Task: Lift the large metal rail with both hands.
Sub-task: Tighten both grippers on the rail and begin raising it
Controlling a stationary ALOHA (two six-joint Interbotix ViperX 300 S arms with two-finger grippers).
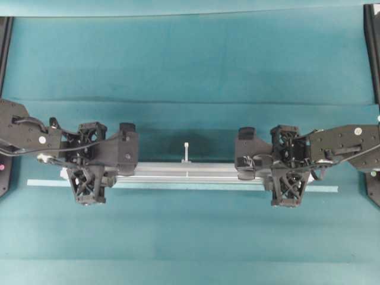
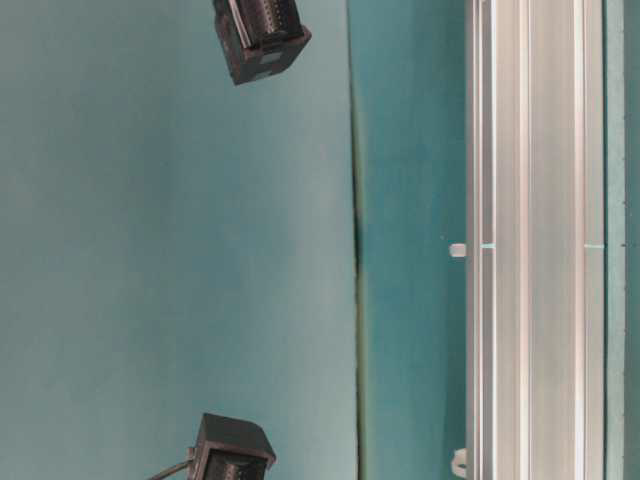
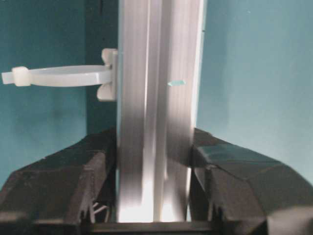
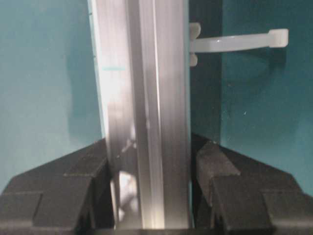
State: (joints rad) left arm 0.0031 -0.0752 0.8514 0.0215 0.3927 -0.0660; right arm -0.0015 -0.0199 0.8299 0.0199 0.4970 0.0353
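The long silver grooved aluminium rail [image 1: 190, 171] lies across the teal cloth table [image 1: 190, 65], spanning 9 to 3 o'clock in the overhead view, with a thin pale tape strip [image 1: 320, 189] just beside its 6 o'clock edge. This view shows both arms at once: the left black lattice-fingered gripper [image 1: 89, 163] straddles the rail near its 9 o'clock end, the right black gripper [image 1: 286, 166] near its 3 o'clock end. The wrist views add the contact detail: each gripper's fingers [image 3: 73, 171] [image 4: 230, 171] press both rail flanks, clamped upon it. A white zip-tie tab [image 1: 186, 152] projects toward 12 o'clock at mid-rail. The table-level view shows the rail resting on the cloth.
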